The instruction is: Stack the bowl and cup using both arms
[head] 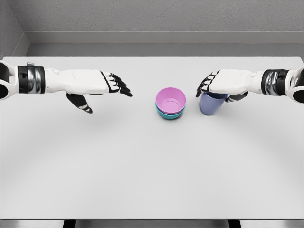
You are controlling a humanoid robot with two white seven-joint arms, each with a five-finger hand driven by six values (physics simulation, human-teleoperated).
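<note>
We see a white table (142, 166) w/ grey walls (156, 19) behind it at 12 o'clock. Nothing else sits on the surface besides the task items, and the path between them is unblocked.

Near table centre, slightly toward 1 o'clock, a pink bowl (171, 99) sits nested in a teal bowl (167, 114); only the teal rim shows beneath it. Just beside them at 3 o'clock stands a blue-purple cup (212, 104), upright, apart from the bowls by a narrow gap.

Our right hand (223, 84) comes in from 3 o'clock and sits over the cup's top, fingers curled around its rim, apparently gripping it. Our left hand (97, 84), at 9 o'clock from the bowls and well apart, hovers w/ fingers extended and thumb hanging down, holding nothing.
</note>
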